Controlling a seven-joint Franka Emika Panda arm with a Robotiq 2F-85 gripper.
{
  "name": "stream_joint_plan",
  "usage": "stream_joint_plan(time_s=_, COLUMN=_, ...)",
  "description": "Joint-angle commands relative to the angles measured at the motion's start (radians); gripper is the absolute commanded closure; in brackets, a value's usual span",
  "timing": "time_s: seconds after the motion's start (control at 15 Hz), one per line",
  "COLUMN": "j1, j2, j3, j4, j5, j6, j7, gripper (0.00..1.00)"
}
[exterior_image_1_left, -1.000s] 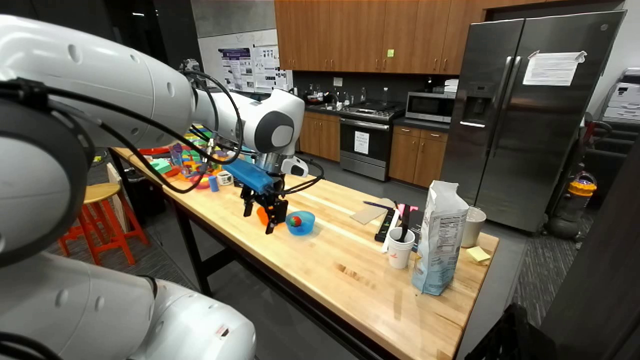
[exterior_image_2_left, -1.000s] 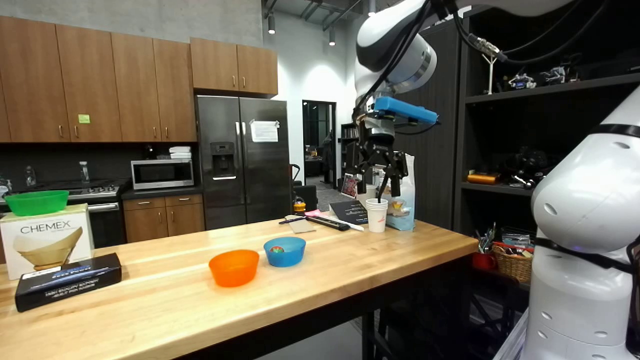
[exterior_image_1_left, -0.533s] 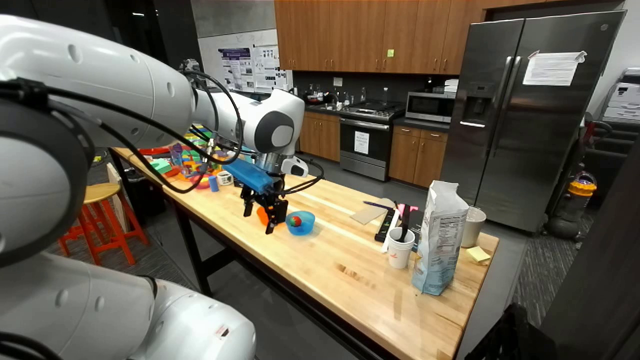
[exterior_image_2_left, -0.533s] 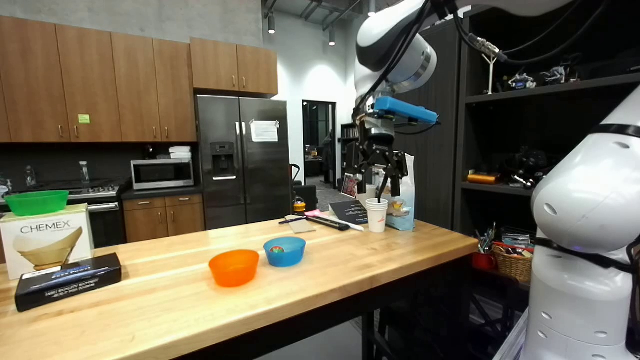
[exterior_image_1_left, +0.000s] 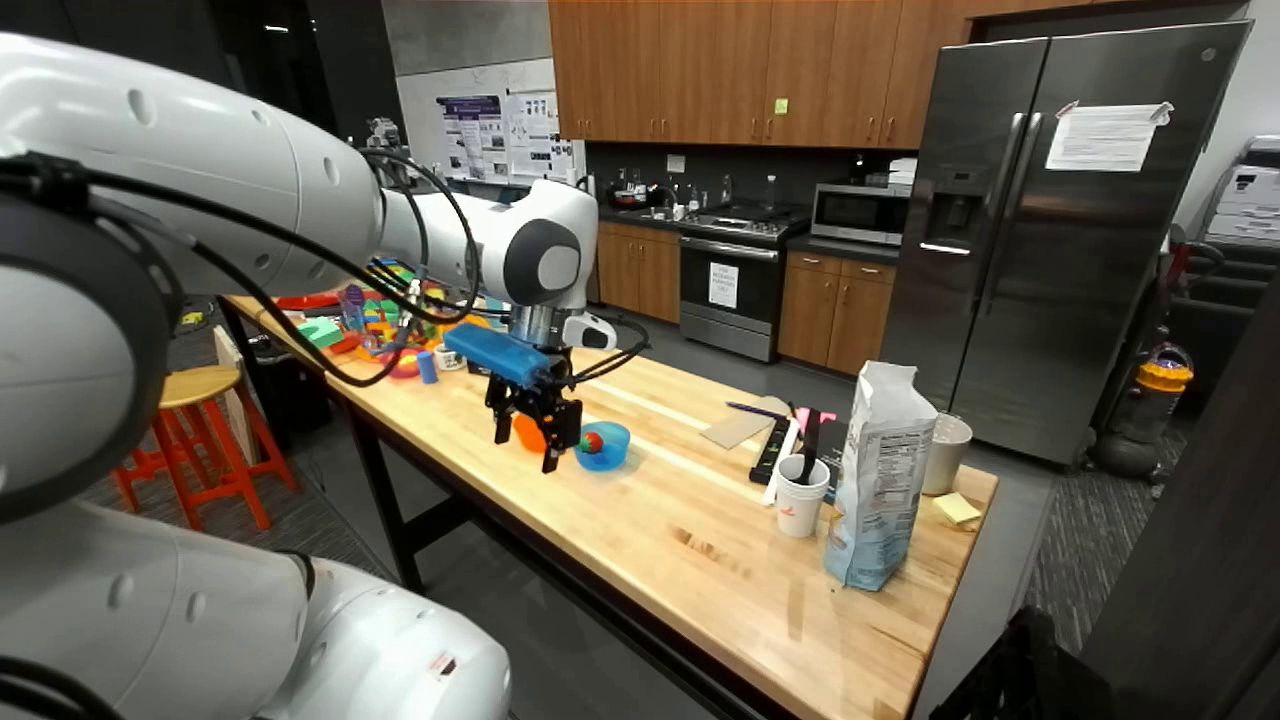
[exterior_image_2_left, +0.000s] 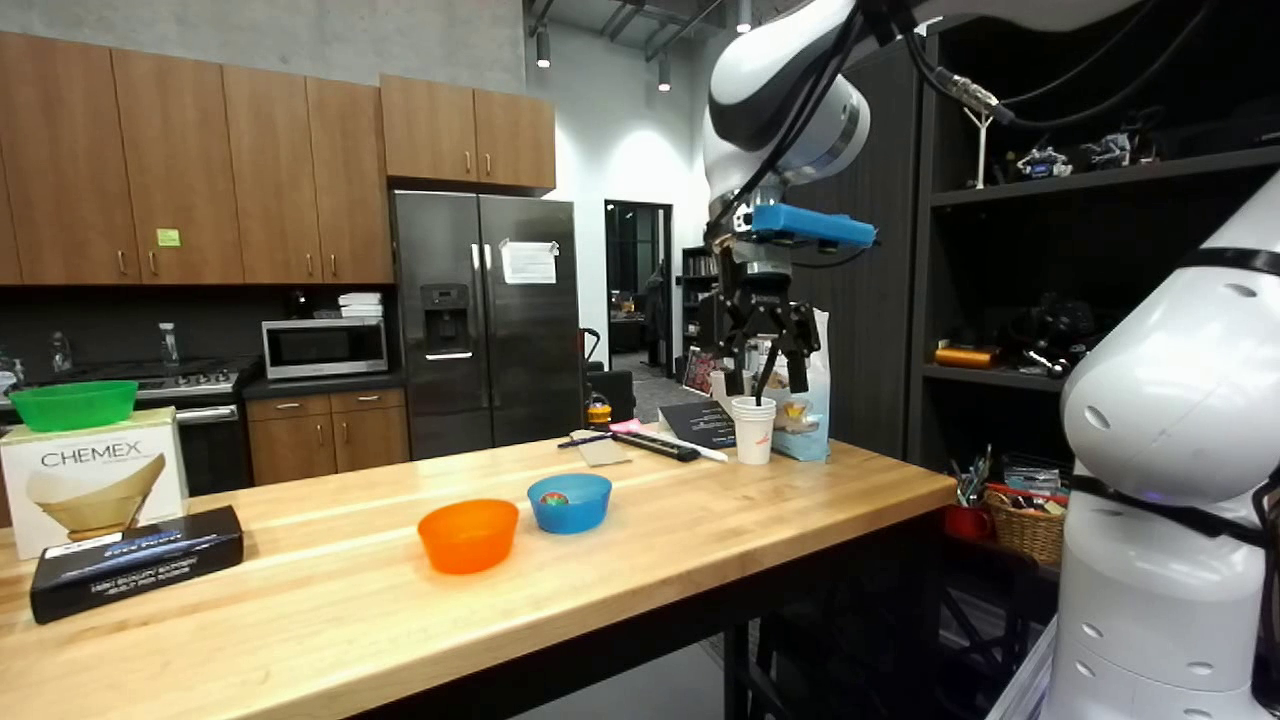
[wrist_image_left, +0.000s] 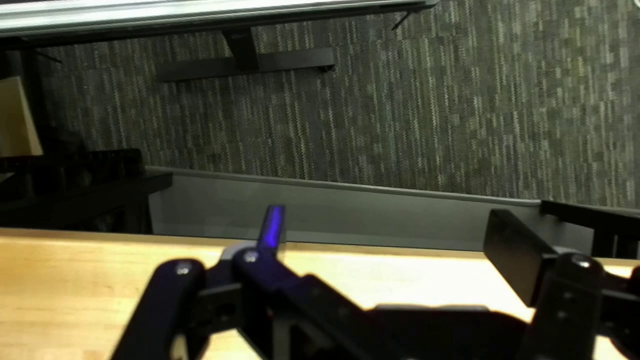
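Observation:
My black gripper (exterior_image_1_left: 526, 454) is open and empty. It hangs in the air above the front part of the wooden table (exterior_image_1_left: 680, 575), with its fingers pointing down. It also shows in an exterior view (exterior_image_2_left: 767, 386) and in the wrist view (wrist_image_left: 385, 225), where the two fingers are wide apart with only tabletop and floor between them. In an exterior view a blue bowl (exterior_image_1_left: 610, 460) with a small red and green object (exterior_image_1_left: 591, 442) inside stands beyond the gripper. An orange bowl (exterior_image_1_left: 528, 433) is partly hidden behind the fingers. Both bowls show fully in an exterior view: blue (exterior_image_2_left: 570, 516), orange (exterior_image_2_left: 467, 540).
White paper cups (exterior_image_2_left: 753, 440) with a black handle, a tall bag (exterior_image_1_left: 880, 490) and a black strip (exterior_image_1_left: 768, 450) stand near one table end. A Chemex box (exterior_image_2_left: 95, 475) with a green bowl (exterior_image_2_left: 75, 404) and a black box (exterior_image_2_left: 138, 562) are at the other. Colourful toys (exterior_image_1_left: 375, 325) lie farther back.
The arm has shifted slightly in the last half second. The gripper has moved a little to the right in both exterior views. The fingers stay open, and the bowls have not moved.

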Motion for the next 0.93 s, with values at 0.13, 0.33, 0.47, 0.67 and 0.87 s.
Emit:
stream_joint_plan(time_s=0.13, j1=-0.008, j2=-0.021, j3=0.030, j4=-0.032, j5=-0.147, j6=0.089, j7=-0.067, gripper=0.00)
stream_joint_plan(time_s=0.33, j1=0.006, j2=-0.033, j3=0.014, j4=-0.062, j5=-0.133, j6=0.197, j7=-0.098, gripper=0.00)
stream_joint_plan(time_s=0.47, j1=0.018, j2=-0.040, j3=-0.004, j4=-0.087, j5=-0.076, j6=0.302, j7=-0.114, gripper=0.00)
stream_joint_plan(time_s=0.67, j1=0.029, j2=-0.039, j3=-0.008, j4=-0.118, j5=-0.018, j6=0.446, j7=-0.127, gripper=0.00)
stream_joint_plan(time_s=0.87, j1=0.037, j2=-0.038, j3=-0.009, j4=-0.144, j5=-0.002, j6=0.532, j7=-0.147, gripper=0.00)
